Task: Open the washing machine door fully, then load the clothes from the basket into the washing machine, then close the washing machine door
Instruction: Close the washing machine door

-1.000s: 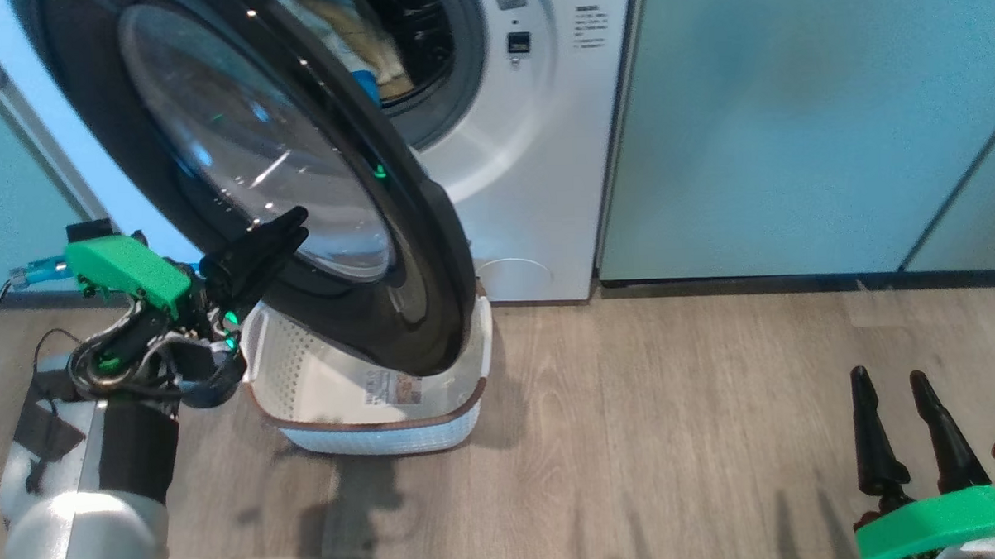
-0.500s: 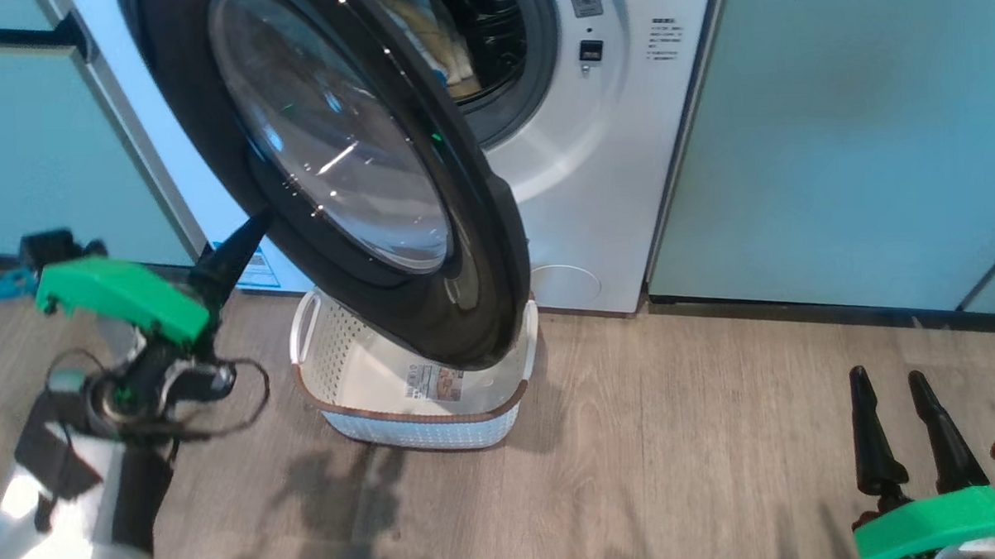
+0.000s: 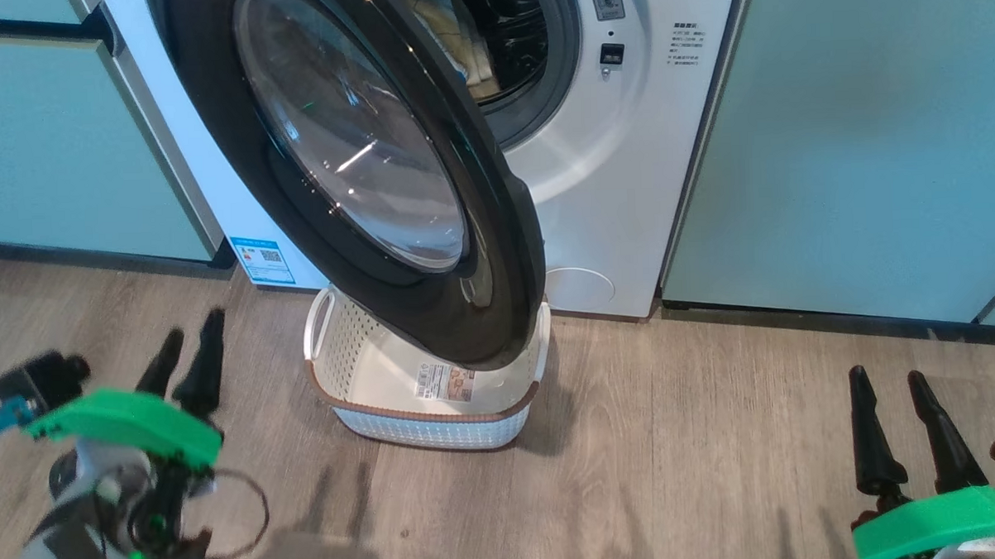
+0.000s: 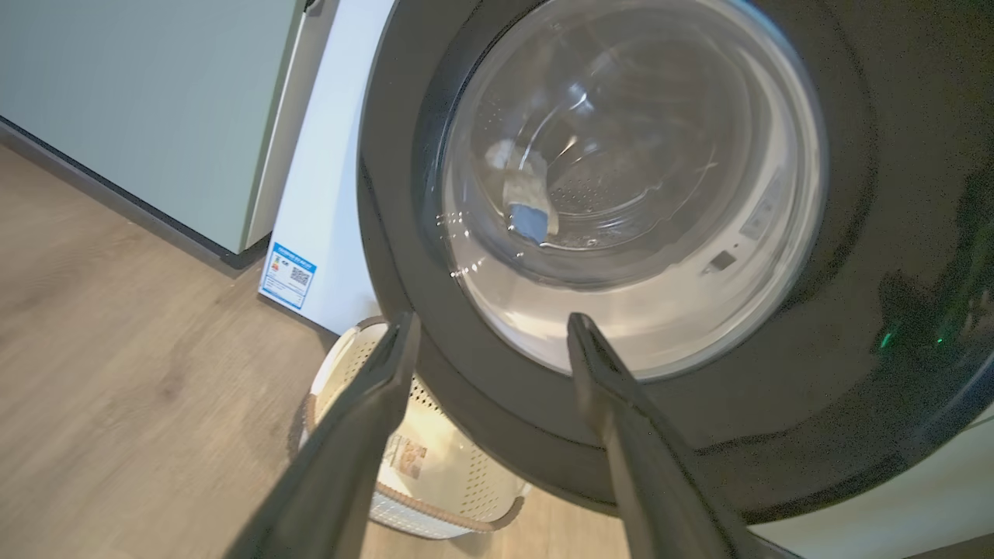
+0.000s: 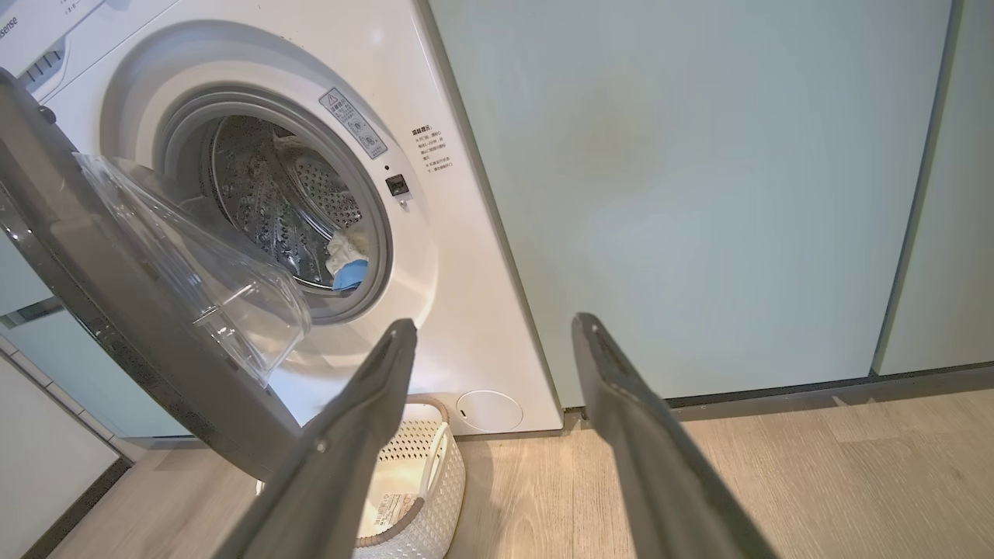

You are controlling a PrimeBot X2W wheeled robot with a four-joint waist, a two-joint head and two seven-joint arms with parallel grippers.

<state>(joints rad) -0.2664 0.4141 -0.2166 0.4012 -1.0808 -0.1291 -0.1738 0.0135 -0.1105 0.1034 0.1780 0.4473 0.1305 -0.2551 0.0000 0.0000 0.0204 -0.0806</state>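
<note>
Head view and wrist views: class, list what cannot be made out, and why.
1. Pale yellow, blue-trimmed clothes: mostly hidden inside the steel drum, right wrist view.
2. Cream perforated plastic basket: partly covered by the round glossy black door, head view.
3. Left gripper: blurred, head view.

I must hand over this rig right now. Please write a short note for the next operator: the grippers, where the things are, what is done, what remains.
Left gripper: open, empty, above the floor to the left of the basket.
Right gripper: open, empty, low at the right, apart from everything.
Things: the washing machine door stands partly open, hanging over the basket. The clothes lie in the drum of the washing machine, with a blue part at the opening's lower rim.
Done: loading, it seems; the basket looks empty where visible, its label bare.
Left: shut the door; probably tuck the blue part in first.
</note>
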